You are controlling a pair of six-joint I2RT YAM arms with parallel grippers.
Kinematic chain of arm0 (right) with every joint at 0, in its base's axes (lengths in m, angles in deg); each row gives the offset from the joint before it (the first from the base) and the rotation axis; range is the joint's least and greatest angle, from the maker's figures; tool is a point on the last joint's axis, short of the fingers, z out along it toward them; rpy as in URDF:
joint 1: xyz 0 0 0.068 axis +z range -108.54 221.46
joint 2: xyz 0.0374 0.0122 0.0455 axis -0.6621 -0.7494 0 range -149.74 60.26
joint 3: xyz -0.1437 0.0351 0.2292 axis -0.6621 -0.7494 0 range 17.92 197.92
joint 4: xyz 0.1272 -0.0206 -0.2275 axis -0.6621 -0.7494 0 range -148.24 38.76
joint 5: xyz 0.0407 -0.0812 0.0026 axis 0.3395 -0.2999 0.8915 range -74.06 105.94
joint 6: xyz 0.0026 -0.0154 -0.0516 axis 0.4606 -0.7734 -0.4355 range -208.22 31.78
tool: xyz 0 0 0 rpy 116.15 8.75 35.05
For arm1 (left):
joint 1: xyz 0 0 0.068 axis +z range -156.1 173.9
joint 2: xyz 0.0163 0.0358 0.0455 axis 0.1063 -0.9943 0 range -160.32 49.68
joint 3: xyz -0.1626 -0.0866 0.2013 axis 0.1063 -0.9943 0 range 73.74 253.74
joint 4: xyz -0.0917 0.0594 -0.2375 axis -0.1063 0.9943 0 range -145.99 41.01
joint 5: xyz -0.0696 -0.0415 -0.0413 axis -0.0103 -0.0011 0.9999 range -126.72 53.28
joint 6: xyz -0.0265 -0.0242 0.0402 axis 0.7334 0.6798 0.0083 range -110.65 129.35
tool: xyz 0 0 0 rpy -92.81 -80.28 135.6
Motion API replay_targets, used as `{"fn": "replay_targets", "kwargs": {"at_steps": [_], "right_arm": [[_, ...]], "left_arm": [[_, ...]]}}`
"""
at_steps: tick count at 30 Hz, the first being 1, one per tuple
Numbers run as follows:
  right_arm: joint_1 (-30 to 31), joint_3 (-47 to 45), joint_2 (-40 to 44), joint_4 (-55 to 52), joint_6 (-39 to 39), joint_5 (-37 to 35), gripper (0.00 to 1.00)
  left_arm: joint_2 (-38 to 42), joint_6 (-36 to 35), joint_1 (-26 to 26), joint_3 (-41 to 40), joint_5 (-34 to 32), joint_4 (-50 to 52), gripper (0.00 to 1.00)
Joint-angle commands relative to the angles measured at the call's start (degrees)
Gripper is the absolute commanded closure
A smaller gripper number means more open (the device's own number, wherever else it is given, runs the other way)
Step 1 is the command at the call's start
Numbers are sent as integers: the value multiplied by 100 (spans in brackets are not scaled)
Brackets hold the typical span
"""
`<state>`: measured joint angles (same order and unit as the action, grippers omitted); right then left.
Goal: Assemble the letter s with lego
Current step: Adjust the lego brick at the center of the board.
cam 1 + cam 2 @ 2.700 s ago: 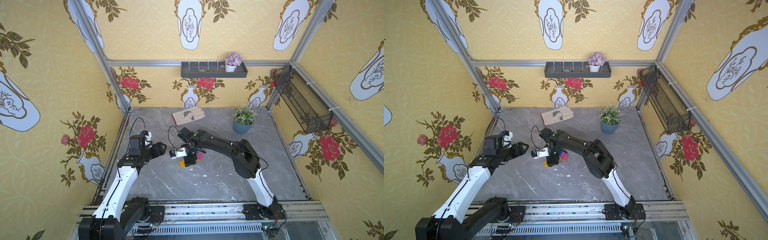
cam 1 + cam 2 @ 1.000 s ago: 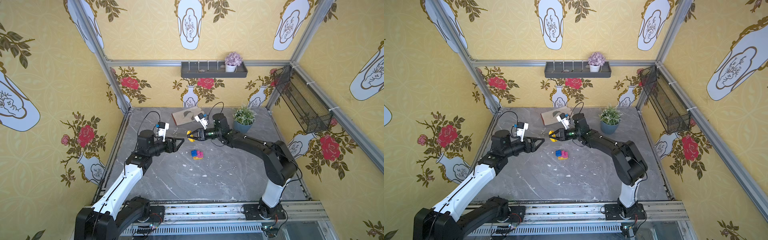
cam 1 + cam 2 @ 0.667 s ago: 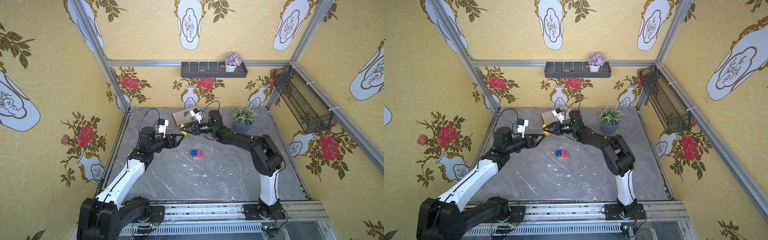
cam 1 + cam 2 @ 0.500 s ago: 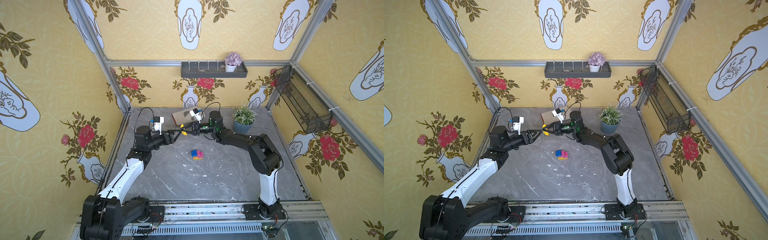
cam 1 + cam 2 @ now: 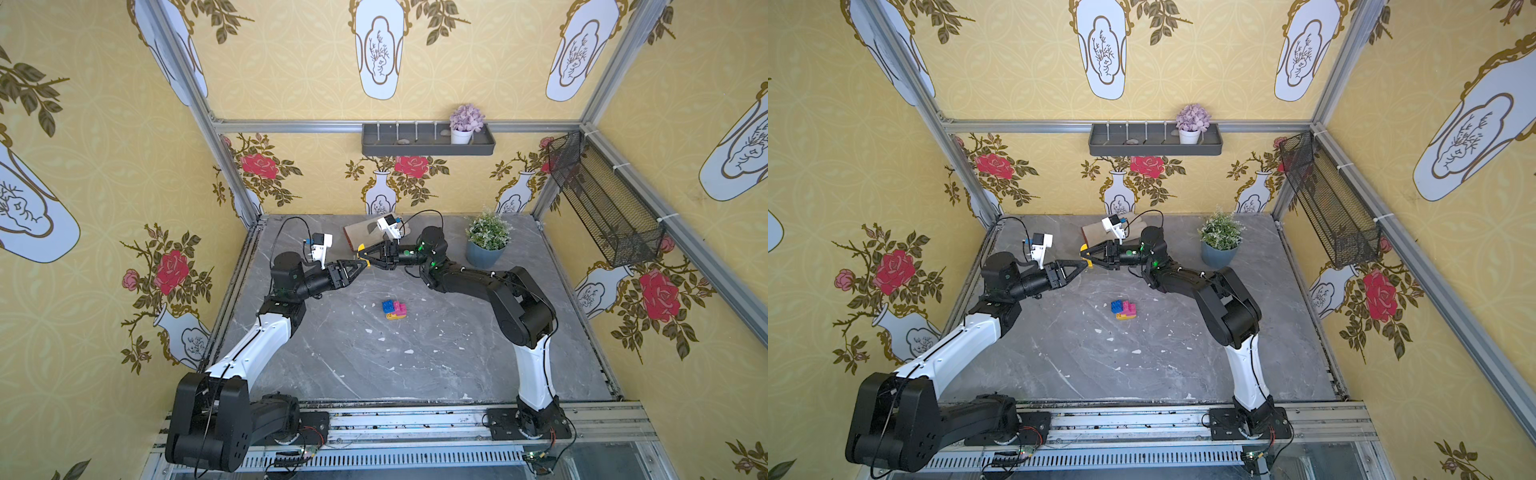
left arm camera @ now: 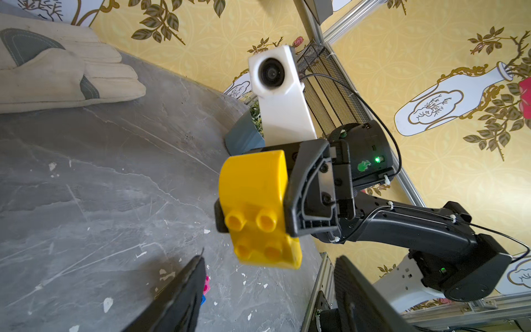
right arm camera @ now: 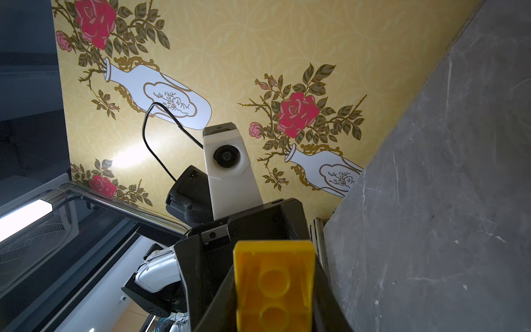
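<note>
My right gripper [image 5: 365, 253] [image 7: 274, 290] is shut on a yellow oblong lego brick [image 5: 361, 249] [image 6: 255, 201] [image 7: 273, 276] and holds it in the air over the back of the table. The left gripper [image 5: 362, 265] [image 6: 268, 290] is open and meets it head-on. The brick's free end hangs just above the gap between its fingers [image 6: 184, 293], apart from them. On the table lies a small cluster of blue, pink and yellow bricks [image 5: 394, 309] [image 5: 1123, 309], not the full letter s. It peeks out beside a left finger in the left wrist view.
A beige glove [image 5: 363, 230] [image 6: 57, 74] lies at the back of the table behind the grippers. A potted plant [image 5: 486, 241] stands at the back right. A grey shelf [image 5: 428, 145] and a wire basket [image 5: 602, 208] hang on the walls.
My right gripper carried the yellow brick up and back from the cluster, then held still. The left gripper rose and swung in to meet the brick, its jaws narrowing a little.
</note>
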<state>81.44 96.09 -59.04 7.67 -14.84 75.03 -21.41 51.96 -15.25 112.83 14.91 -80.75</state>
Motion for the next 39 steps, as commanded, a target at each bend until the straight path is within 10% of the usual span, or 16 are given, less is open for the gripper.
{"fn": "replay_targets", "kwargs": {"at_steps": [1,20,25,28,39], "right_arm": [[35,47,23,479,159,-82,77],[156,-5,-64,673,387,-249,72],[129,-66,15,430,145,-298,46],[9,-142,246,-237,-386,-380,2],[-596,-21,2315,-5655,-4497,-2496,2]], "left_arm": [[-86,20,-33,77,43,-222,27],[-564,125,-71,345,397,-590,73],[-590,-60,-70,440,431,-350,77],[-556,-404,-61,581,360,187,77],[-695,-2476,115,1023,-1610,3618,77]]}}
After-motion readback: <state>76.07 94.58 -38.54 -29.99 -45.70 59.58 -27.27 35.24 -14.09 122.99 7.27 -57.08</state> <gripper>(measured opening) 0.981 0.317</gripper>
